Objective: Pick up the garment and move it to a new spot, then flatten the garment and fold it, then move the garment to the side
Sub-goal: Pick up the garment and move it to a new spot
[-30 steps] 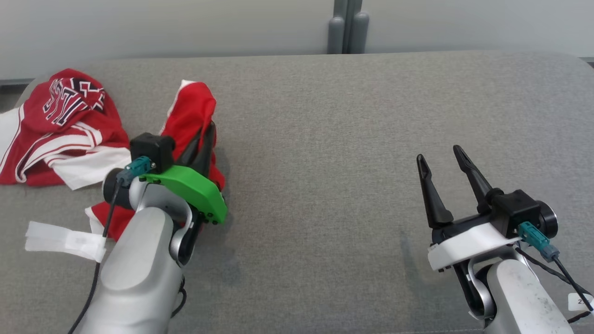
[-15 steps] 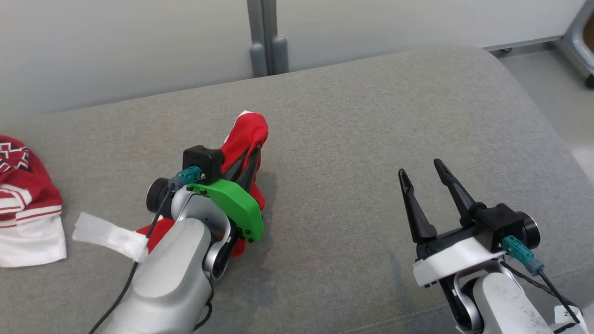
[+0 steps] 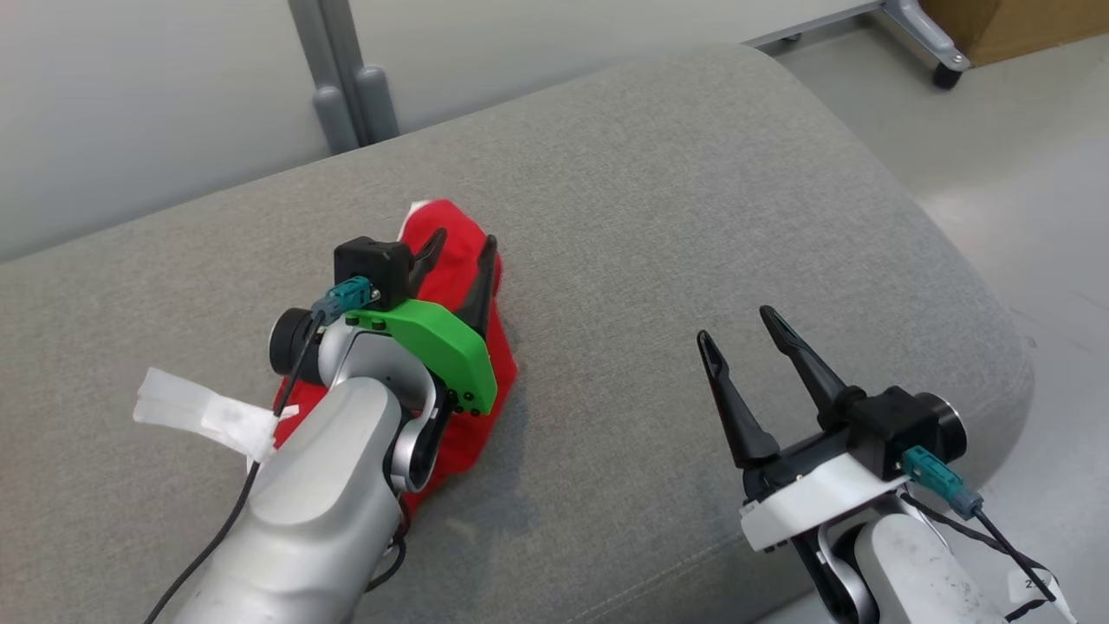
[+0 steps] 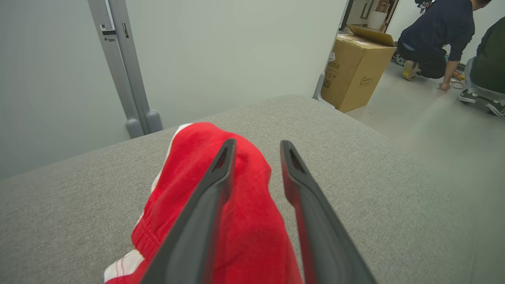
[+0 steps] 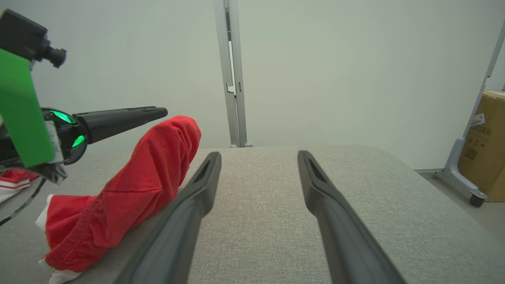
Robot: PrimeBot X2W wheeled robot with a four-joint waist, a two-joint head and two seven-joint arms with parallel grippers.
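The garment (image 3: 498,373) is red cloth with white trim, bunched in a heap on the grey padded surface (image 3: 658,217). My left gripper (image 3: 463,240) is open right over it, fingers apart. In the left wrist view the garment (image 4: 189,169) lies under and between the fingers of the left gripper (image 4: 258,145). From the right wrist view the garment (image 5: 158,165) rises in a ridge up to just under a left finger (image 5: 118,117). My right gripper (image 3: 735,325) is open and holds nothing, over bare padding to the right; its own view shows the right gripper (image 5: 259,154) the same.
The padded surface ends in a rounded edge (image 3: 996,347) on the right, with floor beyond. A grey post (image 3: 338,78) stands behind. A cardboard box (image 4: 355,75) and crouching people (image 4: 434,35) are further off. Another red and white cloth (image 5: 14,179) lies far left.
The camera has turned to the right, so the other red and white pile has left the head view. My left gripper went from shut on the garment to open, and the cloth has slumped.
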